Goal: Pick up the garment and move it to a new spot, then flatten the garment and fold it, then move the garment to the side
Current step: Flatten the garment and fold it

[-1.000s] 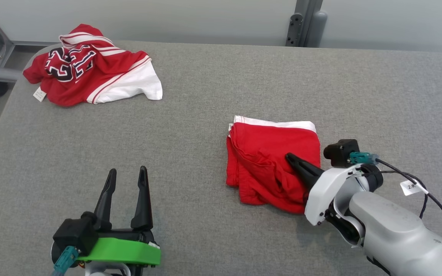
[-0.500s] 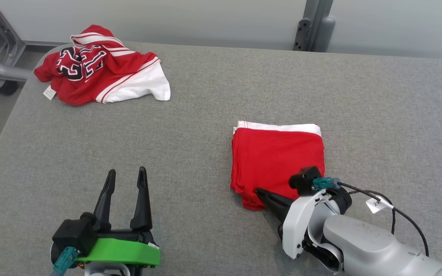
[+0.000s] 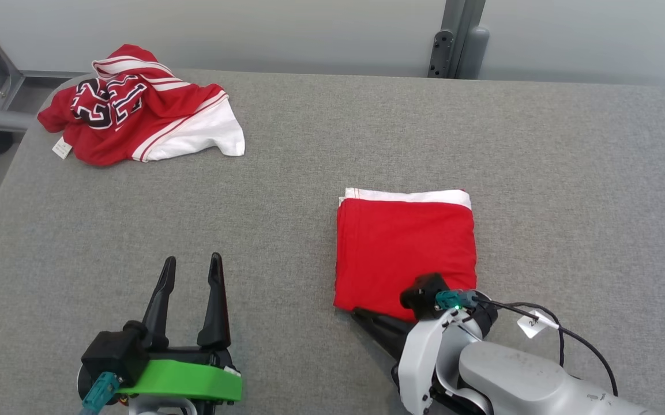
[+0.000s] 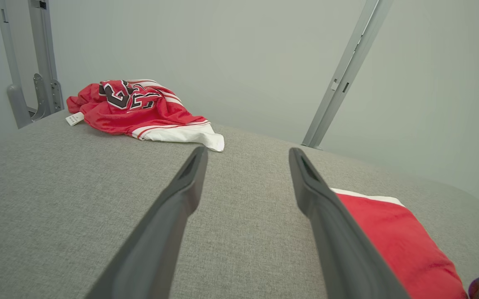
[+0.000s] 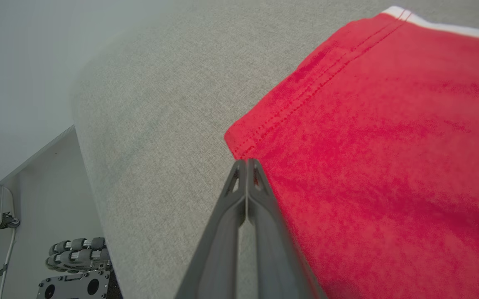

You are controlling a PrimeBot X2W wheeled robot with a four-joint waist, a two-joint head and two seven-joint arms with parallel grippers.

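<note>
Two garments on the table [image 3: 309, 167]: folded red garment [image 3: 404, 253], right of centre, near-square, white band pointing away; crumpled jersey [image 3: 136, 112] far left. Right pincer [image 3: 360, 315] together at its near-left corner; left pincer [image 3: 191, 265] apart.

Jersey [image 3: 136, 115]: large black, white-edged numerals, crumpled beyond sure reading. Hem tag [image 3: 61, 148] and cable tag [image 3: 531, 324]: print illegible.
</note>
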